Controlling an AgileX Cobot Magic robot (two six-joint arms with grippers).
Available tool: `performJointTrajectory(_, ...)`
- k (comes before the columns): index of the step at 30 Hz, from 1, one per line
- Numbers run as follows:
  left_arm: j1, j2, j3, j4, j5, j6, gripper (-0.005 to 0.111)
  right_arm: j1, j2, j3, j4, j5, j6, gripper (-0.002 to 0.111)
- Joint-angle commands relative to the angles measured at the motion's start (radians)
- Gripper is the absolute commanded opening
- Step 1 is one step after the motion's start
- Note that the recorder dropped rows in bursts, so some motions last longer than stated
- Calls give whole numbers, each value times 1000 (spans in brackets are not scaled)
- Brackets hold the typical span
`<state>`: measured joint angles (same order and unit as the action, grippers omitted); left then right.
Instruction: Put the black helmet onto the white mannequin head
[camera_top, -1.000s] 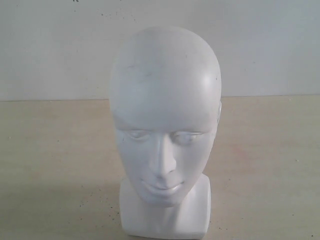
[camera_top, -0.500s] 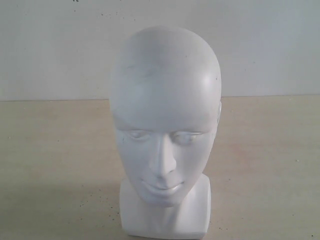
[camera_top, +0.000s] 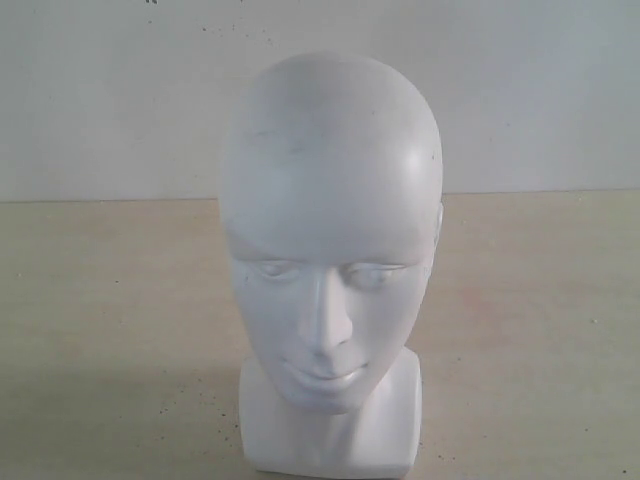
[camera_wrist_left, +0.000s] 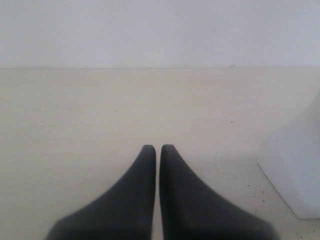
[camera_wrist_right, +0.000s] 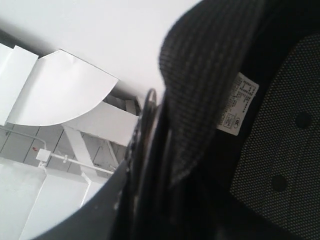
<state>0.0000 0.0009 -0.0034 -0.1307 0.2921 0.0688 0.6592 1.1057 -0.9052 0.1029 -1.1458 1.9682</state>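
Change, exterior view: none over the last second. The white mannequin head (camera_top: 330, 200) sits in the same spot, upright on its blocky neck base, facing the camera, crown bare. Nothing else has entered this view.
Meaning for task: placement not yet begun as far as the head shows. The helmet is in hand but has not reached the space above the crown. My read is a pause or a slow carry outside this view.
Black helmet (camera_wrist_right: 225, 75): shows only in the right wrist view, very close and filling most of it. It is seen from the inside, with a ribbed padded cheek piece (camera_wrist_right: 200, 100) and perforated mesh lining (camera_wrist_right: 280, 150). Ceiling ducting (camera_wrist_right: 65, 90) lies behind it, so it is off the tabletop (camera_top: 100, 300).
Right fingers: lost in the dark mass of the helmet edge, so their spread is not readable. Since the helmet hangs at the wrist in mid-air, I judge them clamped on its rim.
Left fingers (camera_wrist_left: 158, 147): closed to a hairline gap, holding nothing, low over bare tabletop. The head's base (camera_wrist_left: 295, 170) is off to one side, not touching.
Writing: one white sewn label (camera_wrist_right: 237, 105) on the helmet lining, carrying dark print and what look like small symbols. It is too small and tilted to read.
Other marks: faint smudges on the head, small dark specks on the tabletop and the wall (camera_top: 100, 100).
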Motion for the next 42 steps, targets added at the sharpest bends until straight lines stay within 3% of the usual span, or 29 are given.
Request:
performJointTrajectory(1, -4, -1, 3, 0, -1, -8, 4, -2, -30, 65, -8, -75, 8, 0)
performJointTrajectory(14, -4, -1, 3, 0, -1, -8, 4, 0, -70, 118, -120, -75, -82, 0)
performJointTrajectory(25, -4, -1, 3, 0, -1, -8, 4, 129, -34, 118, -154, -75, -208, 0)
performJointTrajectory(42, -4, -1, 3, 0, -1, -8, 4, 167, 44, 118, -176, -75, -382, 0)
